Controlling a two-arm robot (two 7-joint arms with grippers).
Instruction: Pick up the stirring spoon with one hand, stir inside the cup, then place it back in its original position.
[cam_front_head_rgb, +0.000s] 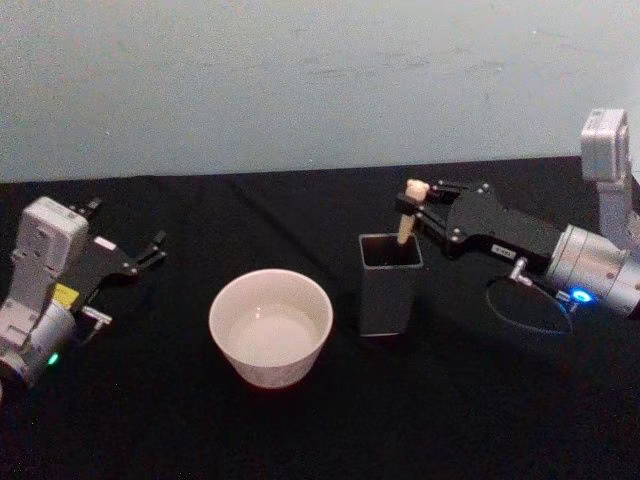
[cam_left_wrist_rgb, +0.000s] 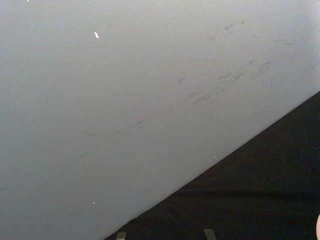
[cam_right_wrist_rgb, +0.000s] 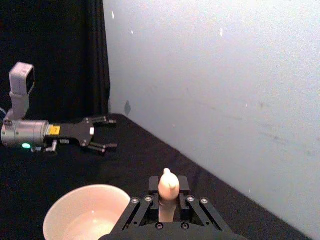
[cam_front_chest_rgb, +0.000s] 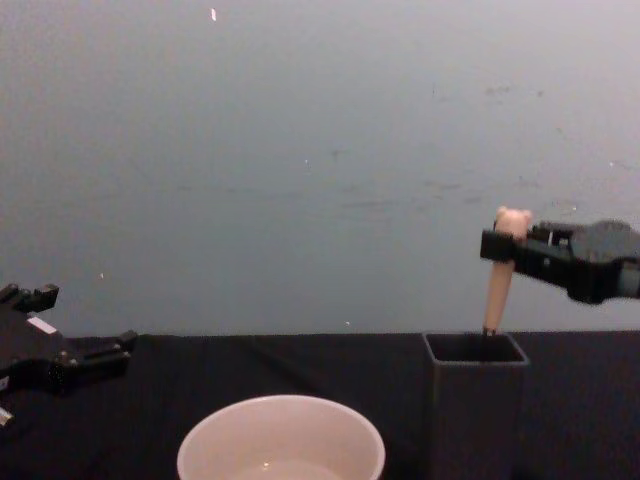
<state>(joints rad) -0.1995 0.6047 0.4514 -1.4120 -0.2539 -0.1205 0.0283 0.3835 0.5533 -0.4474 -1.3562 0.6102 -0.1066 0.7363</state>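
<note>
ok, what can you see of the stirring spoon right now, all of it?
The stirring spoon is a slim cream-beige stick topped with a tiny bear head. It stands nearly upright, its lower end narrowing to a thin dark stem that dips into the dark square holder; the bowl is hidden inside. The right gripper is shut on the handle just under the head. The cup stands apart, to its left.

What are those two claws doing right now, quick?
Left gripper: open, holding nothing, parked on the robot's left.
Right gripper: shut on the stirring spoon, just below its bear head, above the dark holder.
</note>
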